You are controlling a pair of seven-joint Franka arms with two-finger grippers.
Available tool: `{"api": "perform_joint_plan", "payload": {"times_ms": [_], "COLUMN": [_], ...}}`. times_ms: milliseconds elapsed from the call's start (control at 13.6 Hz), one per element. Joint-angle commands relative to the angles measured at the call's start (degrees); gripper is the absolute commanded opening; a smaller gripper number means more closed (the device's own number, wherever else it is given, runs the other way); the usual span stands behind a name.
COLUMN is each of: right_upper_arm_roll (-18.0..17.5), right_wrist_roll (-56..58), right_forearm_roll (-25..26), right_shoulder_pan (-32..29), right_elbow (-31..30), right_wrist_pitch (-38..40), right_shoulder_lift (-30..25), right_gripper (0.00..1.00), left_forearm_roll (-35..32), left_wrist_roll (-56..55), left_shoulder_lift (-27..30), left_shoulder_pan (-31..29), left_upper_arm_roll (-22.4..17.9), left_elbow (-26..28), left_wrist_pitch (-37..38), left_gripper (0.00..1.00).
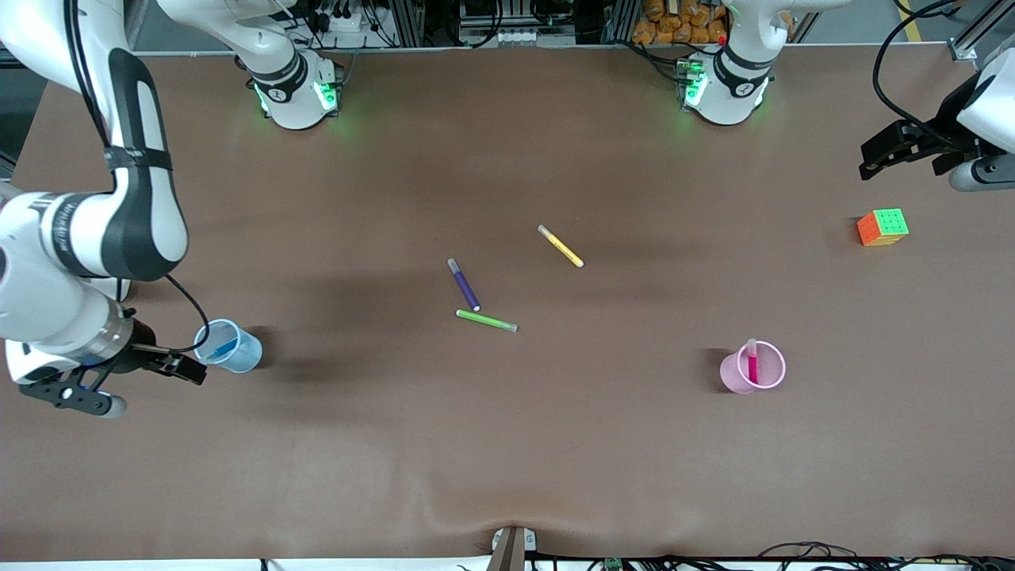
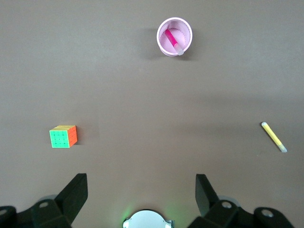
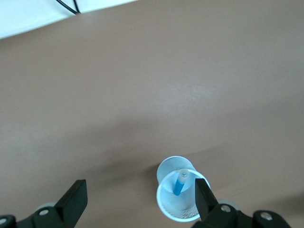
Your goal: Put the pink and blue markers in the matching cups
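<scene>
Both halves of the job look finished: the pink marker [image 1: 752, 363] stands inside the pink cup [image 1: 753, 367], which sits toward the left arm's end of the bench and fairly near the front camera's edge, and the blue marker [image 1: 225, 347] leans inside the blue cup [image 1: 231, 346] close to the edge at the right arm's end. Nothing seems left but for the arms to pull clear. The right gripper [image 1: 158, 377] hangs just beside the blue cup with its jaws spread and empty; the left gripper [image 1: 912, 155] is up by the corner at the left arm's end, near the bases' edge, jaws also spread and holding nothing. The front view takes in the leftover purple pen [image 1: 464, 284], green pen [image 1: 486, 320] and yellow pen [image 1: 561, 246] lying mid-bench, and the colour cube [image 1: 882, 227] near the left gripper. The right wrist view looks straight down into the blue cup and shows the marker's pale tip well within the rim; the left wrist view does the same for the pink cup from farther off.
</scene>
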State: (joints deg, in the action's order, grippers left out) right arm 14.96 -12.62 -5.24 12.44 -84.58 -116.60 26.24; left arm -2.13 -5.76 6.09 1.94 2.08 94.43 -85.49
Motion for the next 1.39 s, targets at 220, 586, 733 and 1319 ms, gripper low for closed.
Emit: {"api": "perform_joint_plan", "payload": {"times_ms": [220,586,733,1319], "right_upper_arm_roll": [0.0,-0.3,0.0,-0.3], "right_wrist_roll": [0.9,3.5,7.6,8.0], "right_forearm_roll": [-1.2,-2.9,-4.3,-5.0], "right_shoulder_pan": [-1.6,-4.0,-4.8,-6.3], "right_elbow": [12.1,17.9,18.5,23.3], "right_wrist_pitch": [15.9,28.3,29.3,49.3], "right_shoulder_lift": [1.3,-2.1,-2.9,-9.9], "right_gripper": [1.00,1.00,1.00,1.00], "left_forearm_roll": [-0.2,-0.2,-0.2,-0.2], "left_wrist_roll": [0.8,-0.3,-0.3,0.4], "left_shoulder_lift": [1.6,2.3,3.0,5.2], "left_shoulder_pan": [0.0,0.1,-0.1,0.0], "left_upper_arm_roll": [0.7,0.9,1.1,1.2], "left_elbow": [0.1,0.2,0.5,3.0], "left_wrist_pitch": [0.8,0.7,0.7,-0.7], "left_gripper": [1.00,1.00,1.00,1.00]}}
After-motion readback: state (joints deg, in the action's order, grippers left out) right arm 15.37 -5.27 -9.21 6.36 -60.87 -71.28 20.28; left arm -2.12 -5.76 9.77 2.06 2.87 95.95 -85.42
